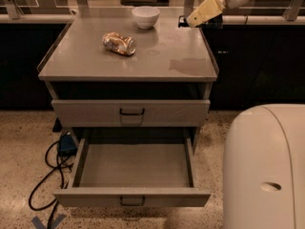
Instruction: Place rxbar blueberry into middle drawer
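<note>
- Hovering at the cabinet's (162, 56) back right corner, your gripper (189, 21): grip unclear, dark bar (182, 20) at its tip.
- Bowl (146, 16), shiny can (119, 43) leftward; drawer (133, 197) open below.

A white bowl (146, 16) stands at the back of the grey cabinet top (157, 56), left of the gripper (190, 22) at the back right corner; a crushed shiny can (119, 43) lies on its side nearer the middle. On the speckled floor (19, 142), black cables (40, 175) loop beside a small blue box (66, 144).
</note>
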Controlling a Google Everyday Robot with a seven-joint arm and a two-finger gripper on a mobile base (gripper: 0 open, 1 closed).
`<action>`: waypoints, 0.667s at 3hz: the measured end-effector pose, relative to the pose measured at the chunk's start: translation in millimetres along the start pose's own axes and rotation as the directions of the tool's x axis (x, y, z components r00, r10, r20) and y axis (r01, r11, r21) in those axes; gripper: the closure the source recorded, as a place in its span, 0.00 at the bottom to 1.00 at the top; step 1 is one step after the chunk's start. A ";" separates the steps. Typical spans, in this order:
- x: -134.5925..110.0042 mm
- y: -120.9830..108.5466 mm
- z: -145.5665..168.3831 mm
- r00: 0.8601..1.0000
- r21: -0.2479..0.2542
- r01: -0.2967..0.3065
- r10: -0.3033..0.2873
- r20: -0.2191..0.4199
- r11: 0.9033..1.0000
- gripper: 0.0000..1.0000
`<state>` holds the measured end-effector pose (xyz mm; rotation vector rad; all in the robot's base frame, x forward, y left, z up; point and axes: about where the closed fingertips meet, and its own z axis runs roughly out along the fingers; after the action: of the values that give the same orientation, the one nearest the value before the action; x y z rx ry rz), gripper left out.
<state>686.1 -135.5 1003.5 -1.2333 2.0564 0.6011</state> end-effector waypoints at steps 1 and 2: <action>5.5 53.0 -8.2 0.988 -0.137 -0.150 0.145 -0.044 0.979 1.00; 12.4 53.2 6.3 0.974 -0.145 -0.223 0.216 -0.064 0.964 1.00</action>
<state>636.4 -114.6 992.8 -1.1196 2.2406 0.8520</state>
